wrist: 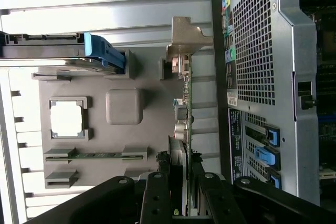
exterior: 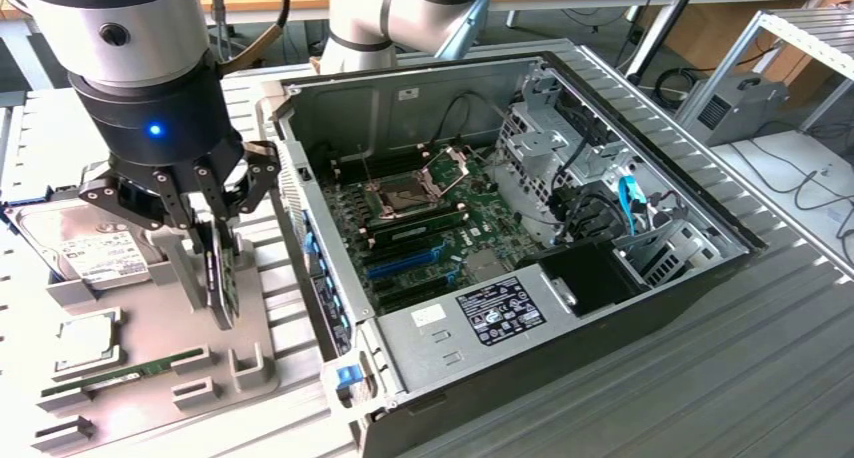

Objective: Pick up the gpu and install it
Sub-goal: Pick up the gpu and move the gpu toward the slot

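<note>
Hand: the hand (wrist: 184, 184) is closest to the camera, its black fingers (wrist: 156, 199) pressed onto the two faces of the graphics card (exterior: 220, 273) and pinching it.
Arm pose: one arm (exterior: 127, 38) comes down from above with the hand pointing straight down. A blue light glows on the black wrist section.
Graphics card: one, held on edge with its black round fan facing sideways and its silver end bracket at the far end from the fingers. It hangs over the gray holder (exterior: 180, 403), just beside the case's back wall. I cannot tell whether its lower edge touches the holder.
Holder: one gray tray with moulded slots, lying on the table (exterior: 641, 403) at the exterior view's left of the case.
In the holder: one hard drive (exterior: 91, 256) with a white label, one square silver chip (exterior: 83, 340) and one narrow green memory stick (exterior: 127, 370), each in its own slot and well apart from the hand.
Case: one computer case (exterior: 441, 93) lying on its side, open face up.
In the case: a green main board (exterior: 447, 223) with an open processor socket and blue slots, a labelled silver box near the front corner, a blue cable and a metal drive cage.
Case back: a perforated grille with three blue clips (wrist: 265, 156) beside the slot openings.
</note>
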{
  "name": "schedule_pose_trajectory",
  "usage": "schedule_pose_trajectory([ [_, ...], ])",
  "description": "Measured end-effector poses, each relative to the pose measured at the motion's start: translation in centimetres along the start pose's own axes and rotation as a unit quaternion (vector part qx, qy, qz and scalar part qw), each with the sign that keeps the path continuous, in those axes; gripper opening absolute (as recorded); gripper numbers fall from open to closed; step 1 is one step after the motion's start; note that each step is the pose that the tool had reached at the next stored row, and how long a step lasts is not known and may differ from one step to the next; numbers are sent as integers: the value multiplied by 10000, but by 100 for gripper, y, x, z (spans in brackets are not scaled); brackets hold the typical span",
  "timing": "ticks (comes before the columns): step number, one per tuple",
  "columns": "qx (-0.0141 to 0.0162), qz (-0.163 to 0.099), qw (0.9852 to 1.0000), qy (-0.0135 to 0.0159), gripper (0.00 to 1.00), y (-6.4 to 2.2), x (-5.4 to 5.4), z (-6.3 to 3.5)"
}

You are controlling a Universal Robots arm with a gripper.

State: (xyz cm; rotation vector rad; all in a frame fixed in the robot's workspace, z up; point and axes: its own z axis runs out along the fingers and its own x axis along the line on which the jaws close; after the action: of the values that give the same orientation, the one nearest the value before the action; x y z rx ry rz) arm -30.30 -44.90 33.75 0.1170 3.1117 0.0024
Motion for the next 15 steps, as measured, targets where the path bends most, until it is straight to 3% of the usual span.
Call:
schedule_pose_trajectory([
  [15,0,0,10000,0,26,0,-2,-65],
])
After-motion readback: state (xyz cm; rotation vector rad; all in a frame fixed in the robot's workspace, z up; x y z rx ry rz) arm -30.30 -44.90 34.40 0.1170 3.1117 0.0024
